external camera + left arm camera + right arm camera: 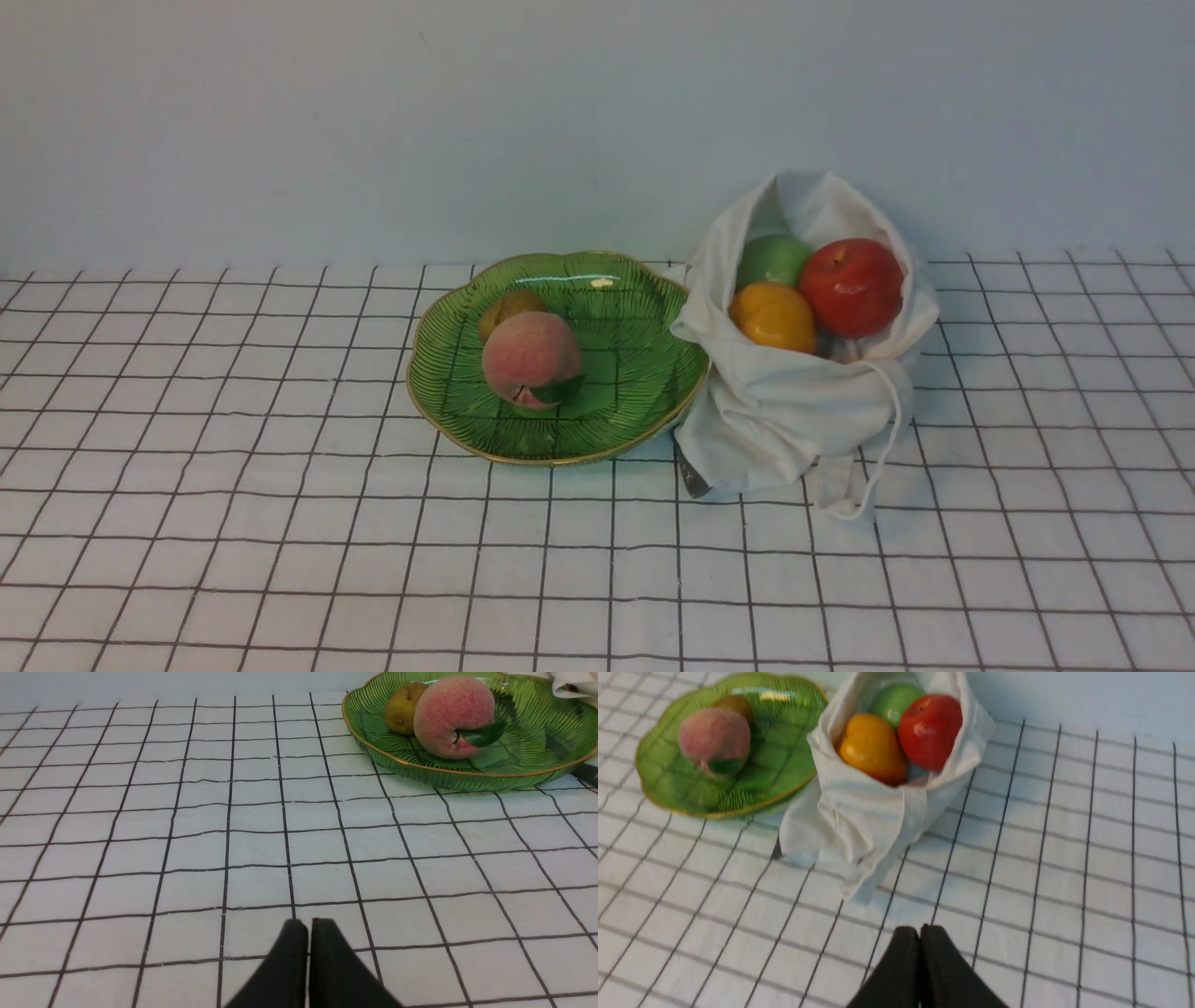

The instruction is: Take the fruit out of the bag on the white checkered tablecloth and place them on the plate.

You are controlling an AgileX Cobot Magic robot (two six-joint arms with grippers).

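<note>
The green plate (644,383) lies on the white checkered tablecloth (280,523) and holds a pink peach (530,358) and a small brownish fruit (509,308) behind it. The white bag (784,411) stands open against the plate's right edge with a red apple (851,286), a yellow-orange fruit (773,317) and a green fruit (773,259) inside. Neither arm shows in the front view. My left gripper (309,924) is shut and empty, low over the cloth, short of the plate (537,742). My right gripper (920,929) is shut and empty, short of the bag (859,816).
A plain pale wall (373,121) runs behind the table. A small dark object (693,481) sticks out from under the bag near the plate's edge. The bag's cord (892,420) hangs down its right side.
</note>
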